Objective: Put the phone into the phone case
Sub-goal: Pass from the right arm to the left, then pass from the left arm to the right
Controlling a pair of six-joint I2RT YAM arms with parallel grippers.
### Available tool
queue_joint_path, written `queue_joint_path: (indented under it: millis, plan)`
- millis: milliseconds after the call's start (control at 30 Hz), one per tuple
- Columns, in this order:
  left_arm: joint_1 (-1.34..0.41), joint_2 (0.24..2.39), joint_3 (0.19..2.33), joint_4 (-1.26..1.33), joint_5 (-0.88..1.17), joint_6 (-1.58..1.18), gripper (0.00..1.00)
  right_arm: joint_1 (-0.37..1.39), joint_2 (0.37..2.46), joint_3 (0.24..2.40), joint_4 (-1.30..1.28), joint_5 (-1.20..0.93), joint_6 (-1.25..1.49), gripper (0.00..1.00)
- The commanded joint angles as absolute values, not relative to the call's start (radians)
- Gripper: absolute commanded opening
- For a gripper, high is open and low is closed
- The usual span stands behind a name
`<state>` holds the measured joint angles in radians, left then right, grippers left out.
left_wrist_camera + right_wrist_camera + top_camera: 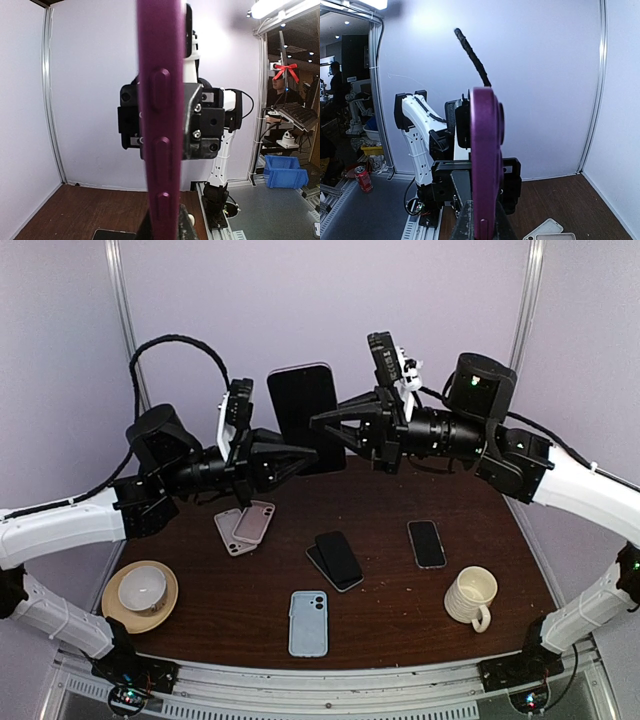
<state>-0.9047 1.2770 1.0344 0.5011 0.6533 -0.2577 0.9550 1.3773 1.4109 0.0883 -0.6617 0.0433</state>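
Left hand (306, 453) and right hand (320, 423) pinch purple case (160, 100) holding phone (300, 405).

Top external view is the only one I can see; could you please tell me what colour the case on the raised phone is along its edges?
Observer: From the left wrist, the case around the phone is purple along its edge.
Operator: Thank you; does that edge carry any buttons?
Observer: Yes, three raised button covers are moulded into it, one above another.
Operator: Does the right wrist view add anything?
Observer: It shows the opposite purple edge, with a rounded bump standing out from one face near the corner.
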Motion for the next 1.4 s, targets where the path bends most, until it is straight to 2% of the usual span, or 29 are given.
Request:
queue_joint_path:
  millis: [0,33,100,133,167,267,333,733,867,933,1133,1300,1367]
  plan:
    - [-0.911,1.259,1.002,0.586,0.599,-0.204,0.00,0.959,1.352,1.430,0.045,-0.492,0.062,0.22]
    - [-0.911,1.251,0.993,0.570,0.558,-0.191,0.00,0.959,1.346,1.432,0.014,-0.437,0.056,0.43]
    - [-0.918,1.239,0.991,0.524,0.402,-0.161,0.00,0.964,1.344,1.437,-0.056,-0.303,0.044,0.77]
    - [-0.929,1.235,0.996,0.495,0.324,-0.123,0.00,0.975,1.348,1.436,-0.080,-0.231,0.033,0.90]
    - [-0.941,1.233,1.003,0.468,0.241,-0.093,0.00,0.996,1.355,1.434,-0.096,-0.150,0.017,0.98]
    - [-0.957,1.237,1.015,0.430,0.093,-0.069,0.00,1.072,1.388,1.437,-0.080,0.033,-0.049,0.99]
    - [-0.957,1.238,1.011,0.432,0.061,-0.074,0.00,1.096,1.408,1.439,-0.023,0.073,-0.039,0.99]
    - [-0.961,1.237,0.995,0.433,0.053,-0.099,0.00,1.128,1.568,1.546,0.088,0.243,0.067,0.99]
    - [-0.961,1.232,0.989,0.431,0.044,-0.095,0.00,1.130,1.571,1.535,0.134,0.310,0.078,0.85]
    - [-0.962,1.232,0.989,0.428,0.038,-0.093,0.00,1.136,1.572,1.527,0.156,0.331,0.071,0.83]
    - [-0.962,1.236,1.000,0.402,0.018,-0.087,0.00,1.164,1.601,1.565,0.144,0.392,0.015,0.93]
    - [-0.963,1.235,0.999,0.405,0.015,-0.077,0.00,1.166,1.606,1.575,0.134,0.393,0.014,0.80]
    - [-0.963,1.235,1.000,0.405,0.018,-0.074,0.00,1.166,1.608,1.576,0.129,0.400,0.014,0.78]
